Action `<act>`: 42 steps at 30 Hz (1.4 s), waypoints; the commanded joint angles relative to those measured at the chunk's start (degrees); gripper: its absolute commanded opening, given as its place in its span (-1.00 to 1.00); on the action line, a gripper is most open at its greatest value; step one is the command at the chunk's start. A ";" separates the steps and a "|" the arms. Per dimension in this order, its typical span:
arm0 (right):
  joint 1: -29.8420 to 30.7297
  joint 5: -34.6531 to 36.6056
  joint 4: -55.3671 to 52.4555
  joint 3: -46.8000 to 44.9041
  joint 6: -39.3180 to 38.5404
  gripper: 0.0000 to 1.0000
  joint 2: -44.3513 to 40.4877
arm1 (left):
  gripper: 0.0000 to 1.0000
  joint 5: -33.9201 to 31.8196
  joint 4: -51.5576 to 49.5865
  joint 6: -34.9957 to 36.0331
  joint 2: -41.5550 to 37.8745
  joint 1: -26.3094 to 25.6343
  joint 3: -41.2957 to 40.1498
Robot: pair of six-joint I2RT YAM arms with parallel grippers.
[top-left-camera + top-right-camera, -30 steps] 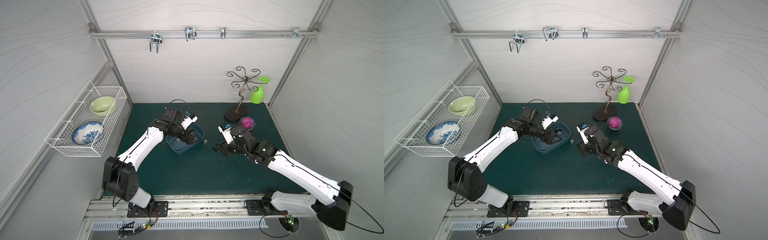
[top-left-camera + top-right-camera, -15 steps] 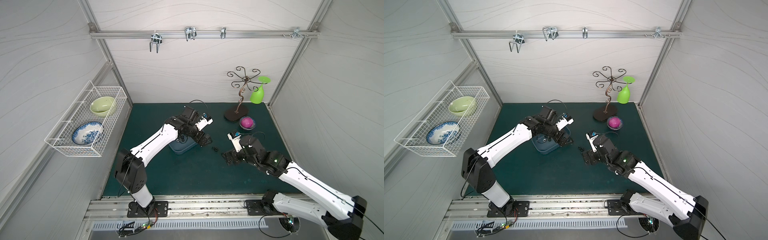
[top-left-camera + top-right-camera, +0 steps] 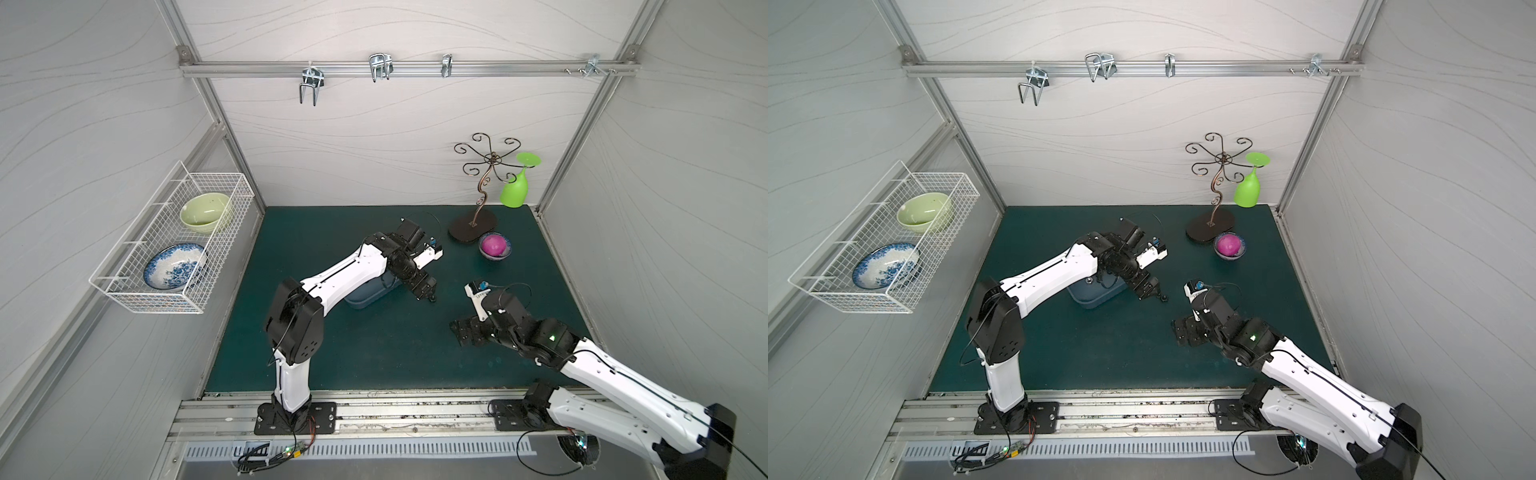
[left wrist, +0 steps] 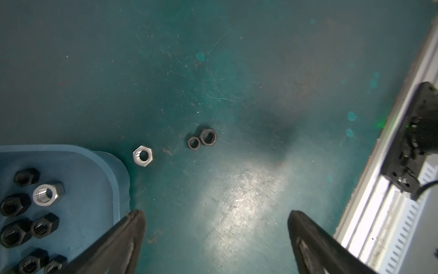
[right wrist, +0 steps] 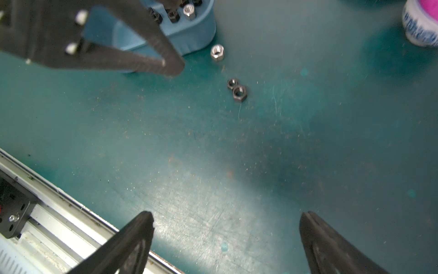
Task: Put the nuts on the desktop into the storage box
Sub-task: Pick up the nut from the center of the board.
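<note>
Three nuts lie loose on the surface [image 4: 237, 71]. One silver nut [image 4: 143, 155] sits just beside the rounded corner of the box [image 4: 115, 189]. Two black nuts [image 4: 208, 137] lie a little farther out, touching each other, one smaller than the other. All are six-sided metal rings lying flat on scuffed, matte green.

The box is smooth blue-grey plastic with a rolled rim. At least seven more nuts show inside it, six black and one silver [image 4: 47, 194]. In both top views the left arm covers much of the box.

The left claw [image 4: 215, 214] hangs beside the box's corner, near the loose nuts, its jaws spread wide and empty. The right claw [image 5: 226, 215] hangs well apart from them on the other side, also spread wide and gripping nothing.

Farther back stand a small bowl [image 3: 505, 254] with a pink ball [image 3: 492, 244], a curly metal stand [image 3: 478, 216] with one green glass [image 3: 515, 193] hanging upside down, and a white wire basket [image 3: 124, 291] on the wall holding two bowls.
</note>
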 commanded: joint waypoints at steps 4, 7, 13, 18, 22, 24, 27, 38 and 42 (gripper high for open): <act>0.47 -4.76 3.12 -5.99 7.06 0.98 -2.87 | 0.90 -4.13 -1.23 -2.05 7.17 -2.27 6.22; 0.72 -5.40 4.36 -8.14 8.57 0.98 -3.35 | 0.79 -4.13 -2.31 -0.69 9.83 -4.02 8.50; 0.87 -5.33 3.06 -8.73 8.75 0.98 -4.00 | 0.44 -3.83 -1.00 5.69 14.55 -6.23 9.77; 0.93 -5.03 1.63 -8.98 9.03 0.98 -6.12 | 0.34 -3.32 -2.27 6.89 18.29 -6.81 13.31; 1.01 -5.05 1.54 -9.27 9.17 0.98 -7.28 | 0.34 -5.01 -1.77 7.70 20.14 -6.83 14.43; 1.03 -5.14 1.45 -9.17 9.21 0.98 -7.20 | 0.35 -5.74 -1.08 8.22 20.86 -6.77 14.55; 0.99 -5.43 1.37 -8.90 9.30 0.98 -7.09 | 0.34 -6.21 -0.84 8.61 21.82 -6.78 15.02; 1.24 -5.18 1.72 -8.75 10.08 0.98 -6.19 | 0.05 -4.47 -2.84 9.18 24.89 -6.81 16.37; 1.36 -5.00 1.47 -8.48 10.34 0.98 -5.89 | -0.02 -4.49 -3.40 9.16 24.73 -6.80 16.20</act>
